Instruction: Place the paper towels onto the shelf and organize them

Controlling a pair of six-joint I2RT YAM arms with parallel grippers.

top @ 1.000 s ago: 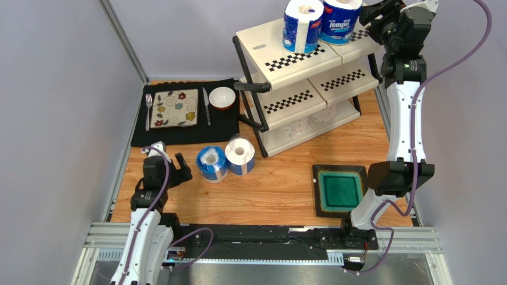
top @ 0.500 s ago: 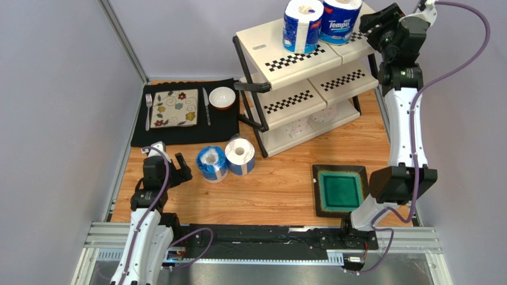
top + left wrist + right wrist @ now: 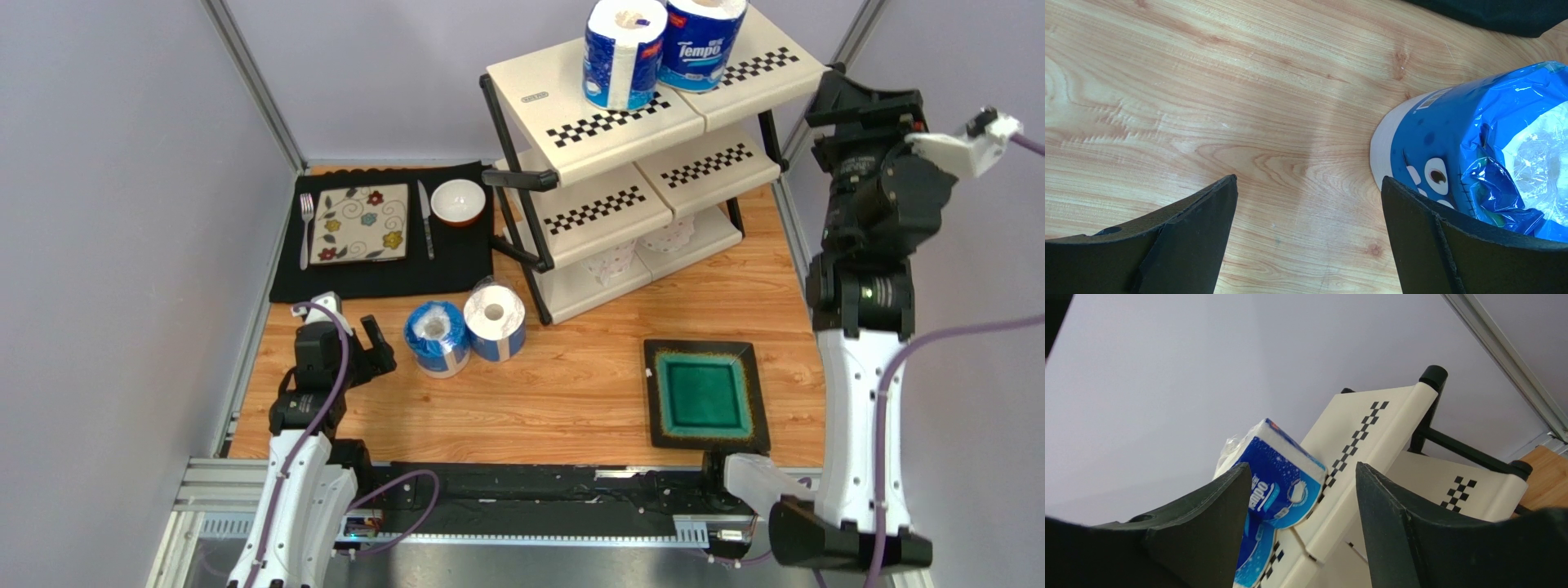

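The shelf stands at the back right, and two blue-wrapped paper towels stand on its top tier. Two patterned white things sit on the bottom tier. On the table to the shelf's left stand two more wrapped rolls. My right gripper hangs high to the right of the shelf, open and empty; its wrist view looks between the jaws at a top-tier roll and the shelf. My left gripper is open just left of the nearer roll.
A green square tray lies on the table in front of the right arm. A black mat at the back left carries a flowered plate, fork, knife and a small bowl. Grey walls close in both sides.
My right arm has pulled back from the shelf's top right corner, swinging right and toward the near side, jaws still open. The left arm and all rolls have stayed put.
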